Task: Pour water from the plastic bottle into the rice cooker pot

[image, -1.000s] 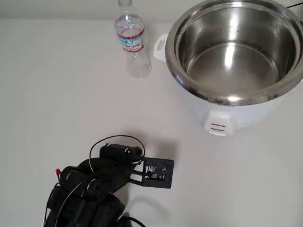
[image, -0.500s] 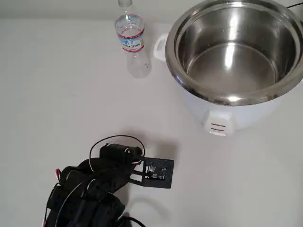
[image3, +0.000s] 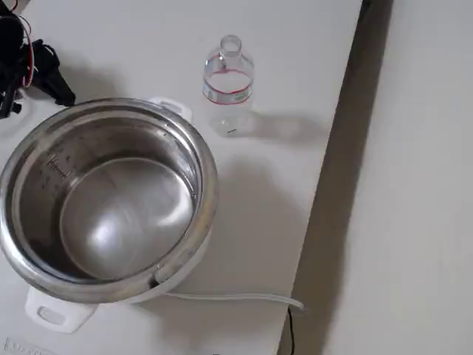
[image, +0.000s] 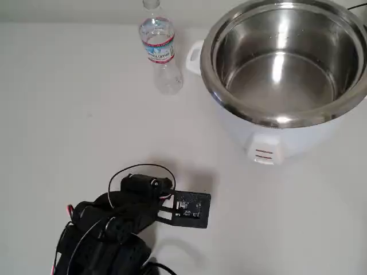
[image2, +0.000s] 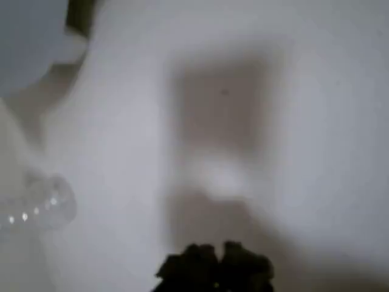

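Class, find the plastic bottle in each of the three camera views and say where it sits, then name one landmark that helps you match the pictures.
Overhead view: the plastic bottle stands at top centre, left of the rice cooker pot.
Wrist view: a blurred clear shape at the left edge, likely the bottle.
Fixed view: upper centre, beyond the pot.
Shared landmark: the cooker's white side handle nearest the bottle.

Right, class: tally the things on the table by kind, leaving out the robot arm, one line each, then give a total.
Bottle: 1
Cooker pot: 1
White cable: 1
Total: 3
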